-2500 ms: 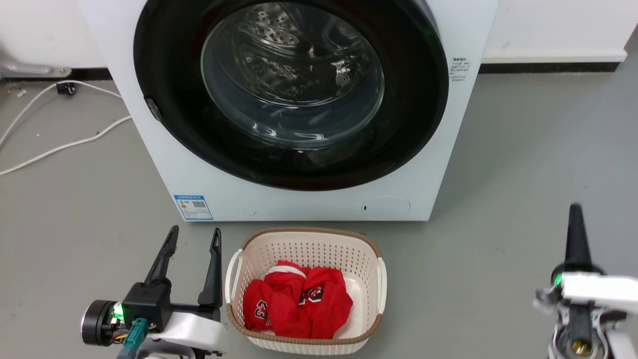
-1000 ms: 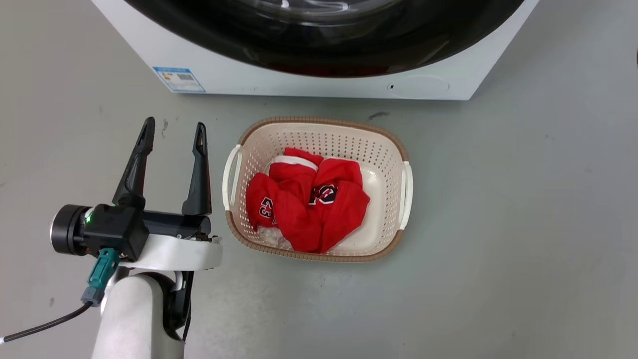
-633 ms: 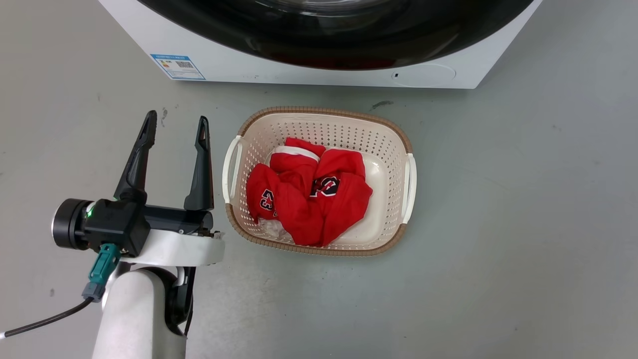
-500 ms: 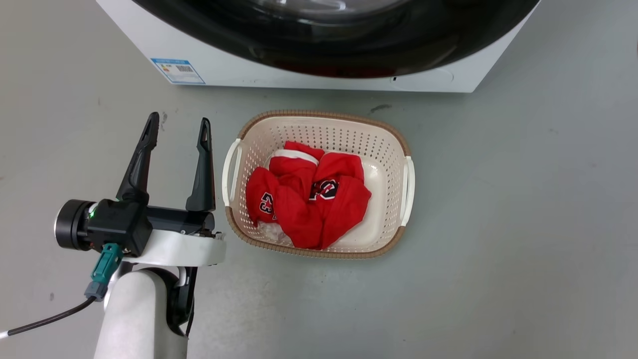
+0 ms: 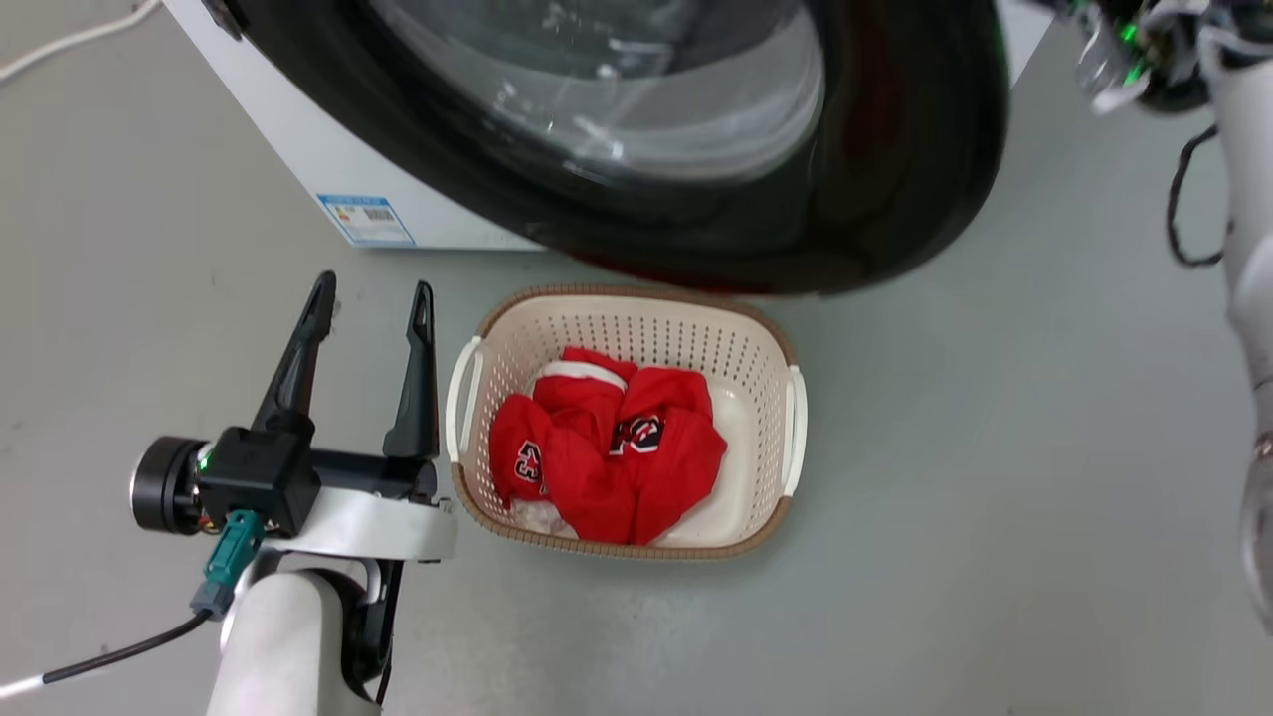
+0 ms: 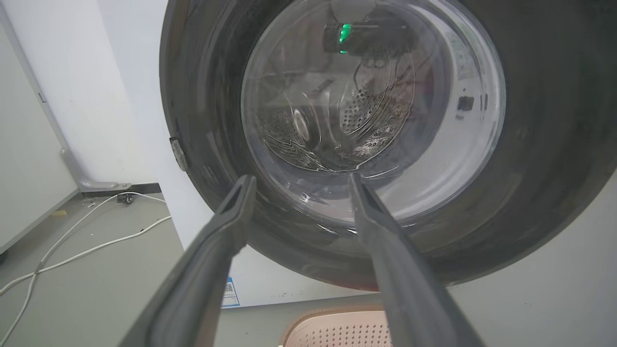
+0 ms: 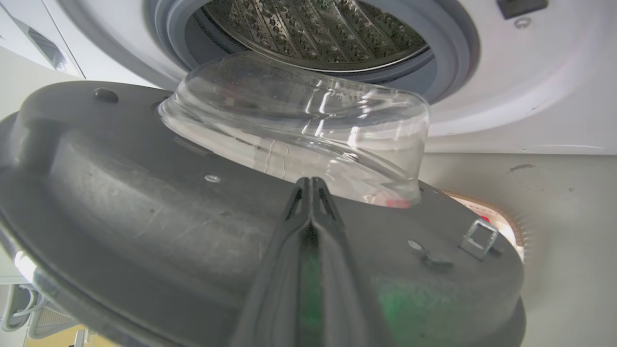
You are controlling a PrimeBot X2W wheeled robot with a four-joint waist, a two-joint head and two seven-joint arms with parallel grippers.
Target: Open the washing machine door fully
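The door (image 5: 895,149) stands ajar, the right gripper (image 7: 311,185) pinched shut, empty, behind it, the left gripper (image 5: 374,288) gaping empty beside the basket (image 5: 646,333).

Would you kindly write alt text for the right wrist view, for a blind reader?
The washing machine door, swung partly open, shows its grey inner face and glass bowl; the right gripper, jaws shut, lies over that face. Behind are the steel drum and grey rubber ring.

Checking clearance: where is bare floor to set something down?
Bare grey floor lies right of the laundry basket, out to the right arm, and left of the left gripper. Crowded: the strip between that gripper and the basket, and the basket's far rim under the washing machine door.
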